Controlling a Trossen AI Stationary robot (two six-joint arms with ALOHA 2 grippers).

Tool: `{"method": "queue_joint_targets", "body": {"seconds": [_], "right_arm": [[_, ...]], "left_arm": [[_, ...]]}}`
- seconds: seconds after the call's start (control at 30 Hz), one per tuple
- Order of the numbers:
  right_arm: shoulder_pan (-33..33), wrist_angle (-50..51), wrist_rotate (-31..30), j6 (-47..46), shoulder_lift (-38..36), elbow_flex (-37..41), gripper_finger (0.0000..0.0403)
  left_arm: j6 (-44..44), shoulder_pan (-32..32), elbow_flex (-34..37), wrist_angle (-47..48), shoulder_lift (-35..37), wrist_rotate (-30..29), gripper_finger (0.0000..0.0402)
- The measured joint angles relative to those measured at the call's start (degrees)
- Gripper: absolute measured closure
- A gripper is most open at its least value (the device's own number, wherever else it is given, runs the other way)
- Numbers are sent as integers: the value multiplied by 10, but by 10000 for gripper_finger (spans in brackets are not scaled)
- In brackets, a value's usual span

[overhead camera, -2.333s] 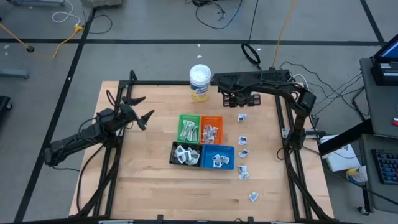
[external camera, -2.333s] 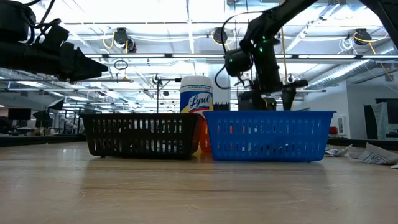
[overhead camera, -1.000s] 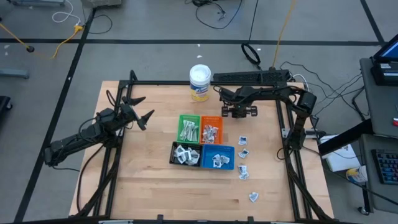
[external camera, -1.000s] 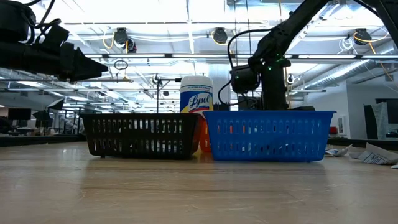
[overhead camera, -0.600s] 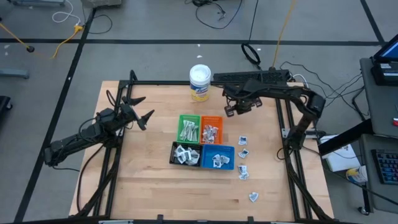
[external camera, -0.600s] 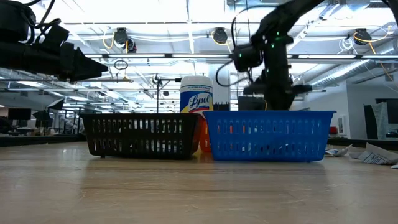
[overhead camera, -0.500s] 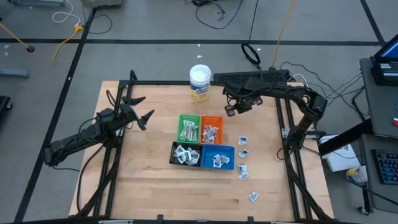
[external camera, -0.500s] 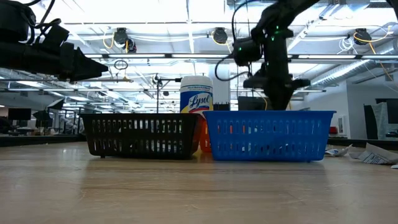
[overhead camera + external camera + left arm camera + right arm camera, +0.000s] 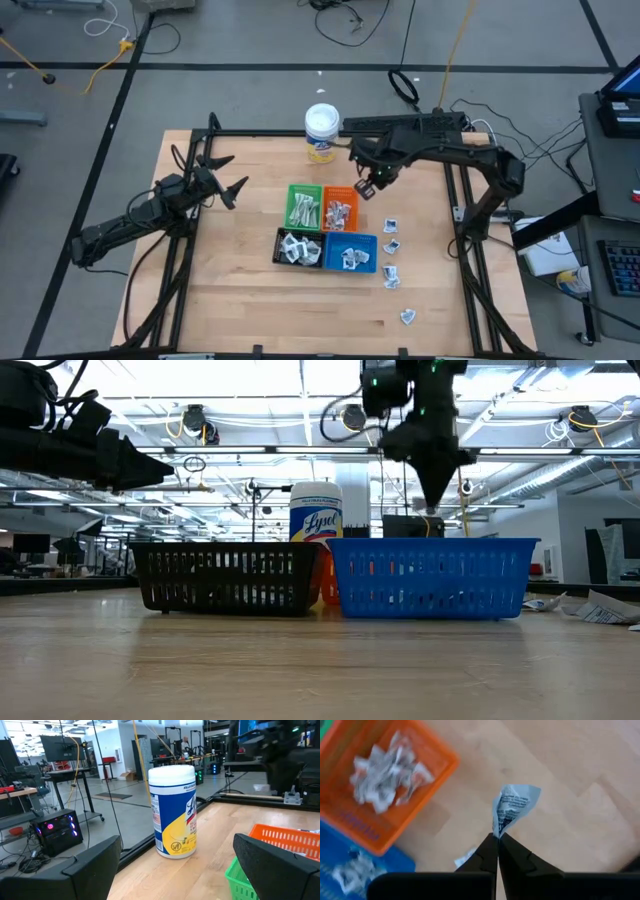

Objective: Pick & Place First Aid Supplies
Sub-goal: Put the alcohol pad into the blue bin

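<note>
Right gripper (image 9: 496, 851) pinched on a printed packet (image 9: 512, 810), lifted off the table since a sec ago (now beside the orange tray (image 9: 341, 207)); drop-off next. Left gripper (image 9: 222, 178) waits wide.

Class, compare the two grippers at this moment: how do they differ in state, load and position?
The left gripper is open and empty; the right gripper is shut on a packet. The left gripper waits over bare table left of the trays; the right gripper hangs beside the orange tray. Both are dark, two-fingered and raised off the table.
</note>
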State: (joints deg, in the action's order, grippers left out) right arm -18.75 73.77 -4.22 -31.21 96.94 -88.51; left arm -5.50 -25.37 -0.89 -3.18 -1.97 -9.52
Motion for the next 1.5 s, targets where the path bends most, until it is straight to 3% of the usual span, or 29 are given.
{"method": "queue_joint_targets", "body": {"seconds": [0.43, 0.8, 1.13, 1.5], "right_arm": [[172, 60, 0, -61, 29, -95, 403], [290, 2, 12, -136, 66, -107, 403], [332, -94, 13, -130, 143, -89, 403], [330, -130, 12, -96, 203, -88, 394]], "left_arm": [[0, 0, 0, 0, 0, 0, 9], [0, 0, 0, 0, 0, 0, 9], [0, 0, 0, 0, 0, 0, 9], [0, 0, 0, 0, 0, 0, 9]]}}
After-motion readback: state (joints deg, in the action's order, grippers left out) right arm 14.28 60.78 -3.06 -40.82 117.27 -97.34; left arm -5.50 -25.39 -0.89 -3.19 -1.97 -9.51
